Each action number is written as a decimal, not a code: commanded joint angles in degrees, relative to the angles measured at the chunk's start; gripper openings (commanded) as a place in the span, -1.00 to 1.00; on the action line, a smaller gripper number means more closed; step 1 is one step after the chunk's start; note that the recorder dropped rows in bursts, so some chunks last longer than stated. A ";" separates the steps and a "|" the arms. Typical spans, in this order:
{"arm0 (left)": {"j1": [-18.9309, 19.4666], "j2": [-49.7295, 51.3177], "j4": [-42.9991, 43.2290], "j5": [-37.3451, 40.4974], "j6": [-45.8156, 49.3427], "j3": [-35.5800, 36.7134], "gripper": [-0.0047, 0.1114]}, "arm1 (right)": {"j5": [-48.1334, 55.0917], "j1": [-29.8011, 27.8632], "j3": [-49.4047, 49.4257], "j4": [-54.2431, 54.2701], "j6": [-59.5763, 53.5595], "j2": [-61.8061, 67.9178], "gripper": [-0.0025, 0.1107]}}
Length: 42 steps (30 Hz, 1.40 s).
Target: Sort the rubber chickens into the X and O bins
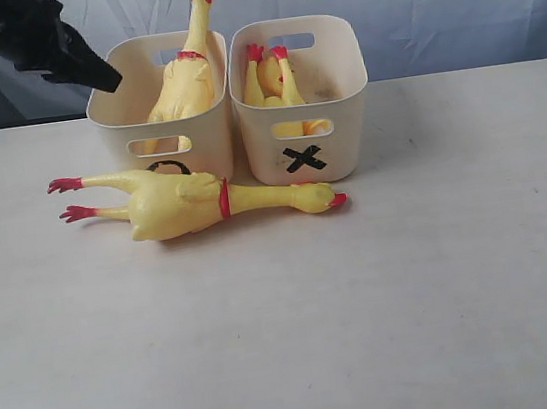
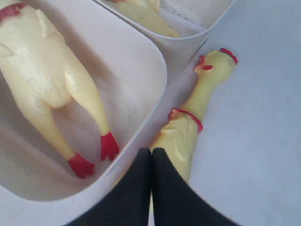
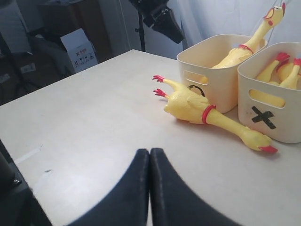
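Note:
A large rubber chicken [image 1: 188,203] [image 3: 207,113] [image 2: 188,127] lies on the table in front of both bins, head to the right. Another large chicken [image 1: 186,75] [image 2: 42,70] stands in the O bin [image 1: 161,103] [image 3: 211,70], its neck sticking up over the back rim. The small chicken [image 1: 273,83] [image 3: 282,70] lies feet up in the X bin [image 1: 301,95] [image 3: 270,101]. My left gripper [image 1: 108,82] [image 2: 151,151] hangs shut and empty over the O bin's front left rim. My right gripper [image 3: 149,153] is shut, high over the table, far from the chickens.
A white curtain hangs behind the table. In the right wrist view a cardboard box [image 3: 77,47] and dark furniture stand beyond the table's far edge. Bare tabletop [image 1: 369,313] stretches in front of the bins.

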 commanded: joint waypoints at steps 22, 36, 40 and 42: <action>-10.61 -29.54 1.16 -30.54 6.81 48.54 -0.92 | -8.55 -0.30 0.27 -14.22 -0.16 2.96 -0.97; -24.53 -32.64 1.03 -48.01 13.12 61.39 -0.92 | -7.48 -0.30 0.27 -13.99 -0.16 9.89 -0.97; -25.82 -32.64 0.45 -49.03 13.02 63.22 -0.92 | -4.99 -0.30 0.27 -13.25 -0.05 11.22 -0.97; -25.99 -32.64 -0.60 -49.03 12.57 63.41 -0.92 | -2.47 -0.30 0.27 -12.23 0.06 11.45 -0.97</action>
